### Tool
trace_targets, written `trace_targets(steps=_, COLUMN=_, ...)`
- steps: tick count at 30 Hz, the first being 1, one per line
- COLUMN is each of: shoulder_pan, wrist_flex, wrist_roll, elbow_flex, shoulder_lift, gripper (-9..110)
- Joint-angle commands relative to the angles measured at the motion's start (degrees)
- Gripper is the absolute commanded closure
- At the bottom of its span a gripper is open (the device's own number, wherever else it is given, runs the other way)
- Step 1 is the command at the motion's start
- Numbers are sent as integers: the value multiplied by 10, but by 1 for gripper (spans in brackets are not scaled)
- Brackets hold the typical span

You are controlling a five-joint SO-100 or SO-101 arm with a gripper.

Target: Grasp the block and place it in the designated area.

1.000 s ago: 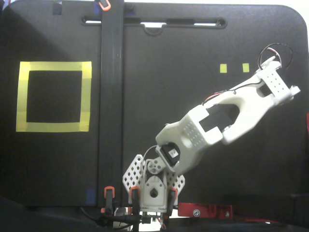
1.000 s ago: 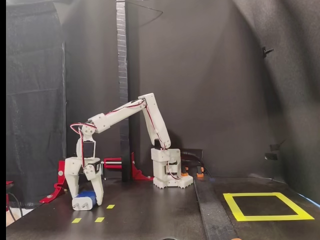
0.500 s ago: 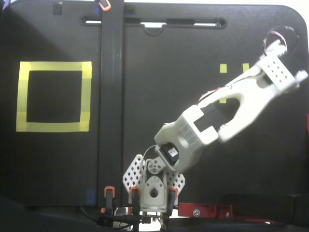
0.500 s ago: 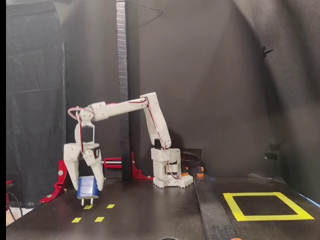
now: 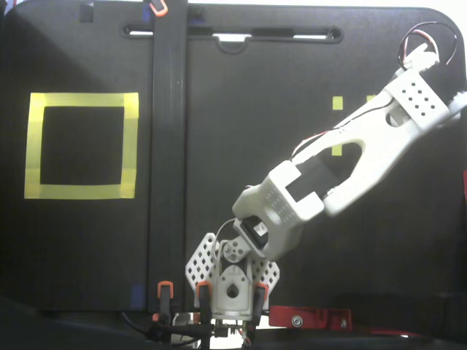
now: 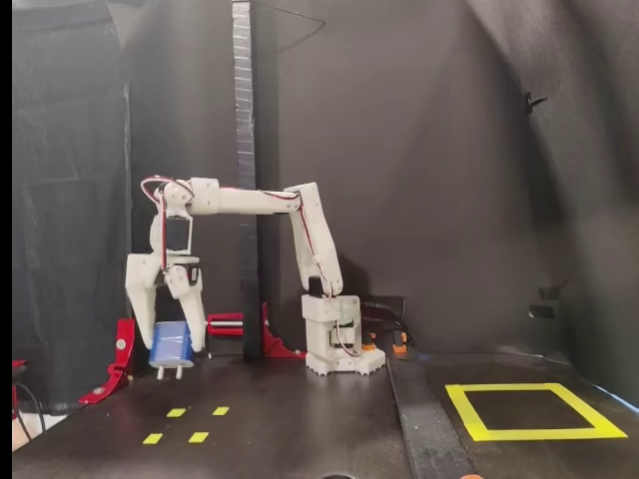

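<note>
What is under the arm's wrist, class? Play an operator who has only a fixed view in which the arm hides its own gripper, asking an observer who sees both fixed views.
Observer: The gripper is shut on the block.
Operator: Is it off the table?
Observer: Yes, it hangs clear of the table, prongs pointing down.
Operator: What lies below it?
Observer: Four small yellow tape squares, all uncovered.

White arm (image 5: 343, 171) reaching to upper right over black bench (image 5: 219, 182); yellow tape square (image 5: 80, 146) at left, well apart.
</note>
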Motion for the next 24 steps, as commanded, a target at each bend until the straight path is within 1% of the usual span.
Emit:
trace_targets(steps=1, shoulder_pan=0, wrist_flex=2, wrist_roll=5, elbow_flex=-28, shoulder_lift=35, gripper=78)
trace_targets(steps=9, shoulder_pan=-23, wrist_flex=11, wrist_roll=41, elbow_flex=-27, shoulder_lift=36, gripper=78)
trace_targets(steps=24, shoulder_pan=-171, wrist_flex=62, wrist_roll=215, elbow_flex=-25, shoulder_lift=47, gripper=78)
